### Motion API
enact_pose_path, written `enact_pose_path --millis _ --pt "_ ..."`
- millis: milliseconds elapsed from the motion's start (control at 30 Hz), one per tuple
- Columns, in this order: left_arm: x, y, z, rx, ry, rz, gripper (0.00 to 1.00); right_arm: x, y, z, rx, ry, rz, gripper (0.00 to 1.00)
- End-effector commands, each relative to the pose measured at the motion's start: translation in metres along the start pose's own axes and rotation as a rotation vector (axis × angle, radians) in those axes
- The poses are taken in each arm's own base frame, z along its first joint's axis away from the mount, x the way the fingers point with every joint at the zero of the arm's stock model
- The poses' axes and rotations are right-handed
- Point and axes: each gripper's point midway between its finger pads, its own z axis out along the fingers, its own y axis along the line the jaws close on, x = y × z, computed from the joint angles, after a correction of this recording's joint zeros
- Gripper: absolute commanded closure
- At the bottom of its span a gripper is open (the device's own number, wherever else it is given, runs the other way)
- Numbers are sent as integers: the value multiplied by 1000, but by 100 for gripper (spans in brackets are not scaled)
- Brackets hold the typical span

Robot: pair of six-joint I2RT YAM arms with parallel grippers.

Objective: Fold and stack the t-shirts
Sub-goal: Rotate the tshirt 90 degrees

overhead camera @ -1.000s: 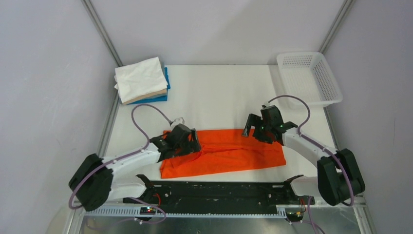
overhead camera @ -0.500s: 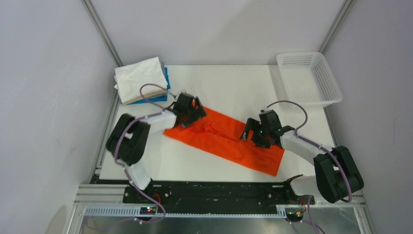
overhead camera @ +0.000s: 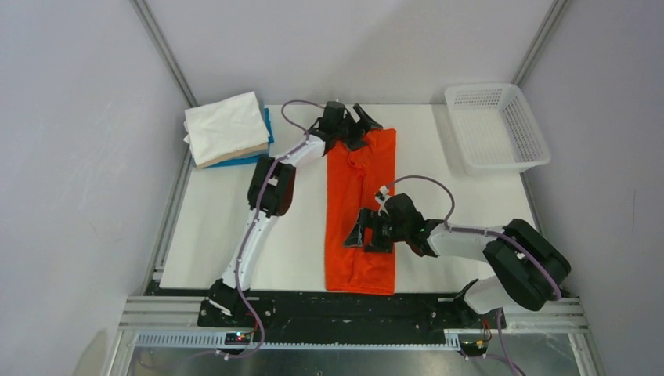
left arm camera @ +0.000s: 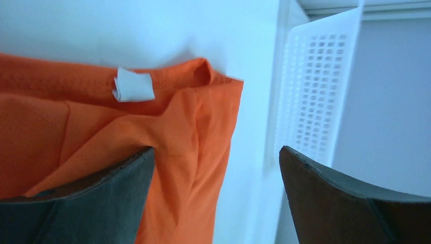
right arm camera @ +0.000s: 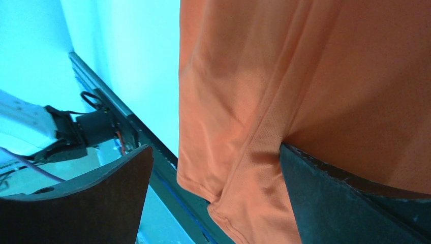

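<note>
Presently: orange shirt folded to a strip, not yet stacked

Both sets of jaws are found spread wide, with nothing clamped. On the left gripper [left arm camera: 213, 162], one finger is seen over the collar end of the orange t-shirt [overhead camera: 354, 184] and the other clear of the cloth; a white neck label [left arm camera: 133, 84] is noted close by. On the right gripper [right arm camera: 213, 157], one finger is seen over the cloth toward the hem end and the other off its edge.

The shirt is laid as a long narrow strip on the table [overhead camera: 227, 235], sleeves evidently turned in. It lies to the right of the pile [overhead camera: 235, 133], well apart from it, with the collar end nearer. The fabric is judged thin and limp, finely meshed, softly creased, with a stitched hem.

The pile is squarely folded, white on top with beige and blue edges beneath.

Judged outstanding: the crosswise folds, then transfer onto the pile.

A mesh basket [overhead camera: 497, 125] of rigid white plastic is noted farther from the pile than the shirt.
</note>
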Motion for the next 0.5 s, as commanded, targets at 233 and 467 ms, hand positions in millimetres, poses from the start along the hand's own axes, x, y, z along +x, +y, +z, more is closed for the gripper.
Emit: enact_pose_path --millis 233,467 --pt "-49 7 22 43 -125 -132 2 22 4 4 68 40 -37 0" --pt "-58 -45 -11 104 -115 1 2 63 -13 -37 237 92 -135 0"
